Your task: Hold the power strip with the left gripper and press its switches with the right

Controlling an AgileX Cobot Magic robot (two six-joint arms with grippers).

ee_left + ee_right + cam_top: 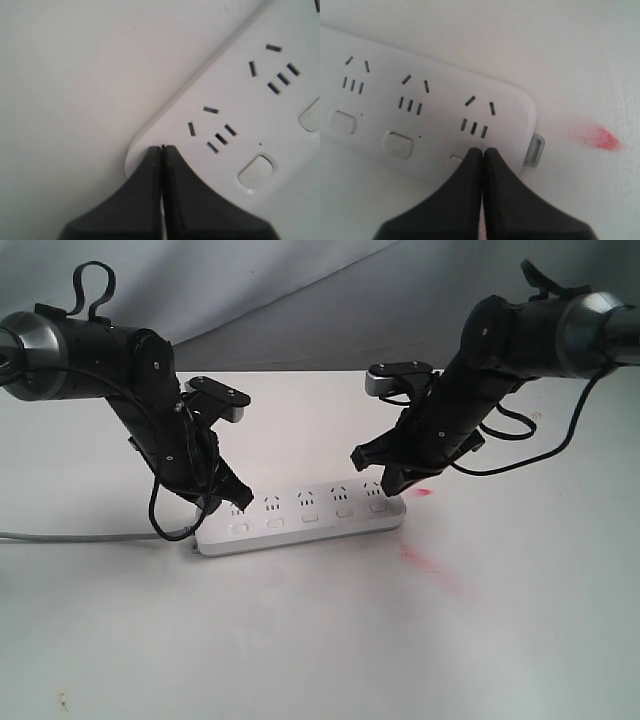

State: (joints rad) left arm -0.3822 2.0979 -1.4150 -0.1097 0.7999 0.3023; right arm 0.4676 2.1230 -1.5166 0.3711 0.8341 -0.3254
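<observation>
The white power strip lies flat on the table, its grey cord running off to the left. My left gripper is shut, and its tips rest on the strip's left end, beside the first switch. My right gripper is shut too. Its tips sit on the strip's right end, over the last switch, which is mostly hidden under the fingers. Two more switches show in the right wrist view. The exterior view shows the row of switches.
A red smear marks the white table right of the strip, also seen as a red smear in the right wrist view. A small grey tab sticks out of the strip's right end. A grey backdrop hangs behind the table.
</observation>
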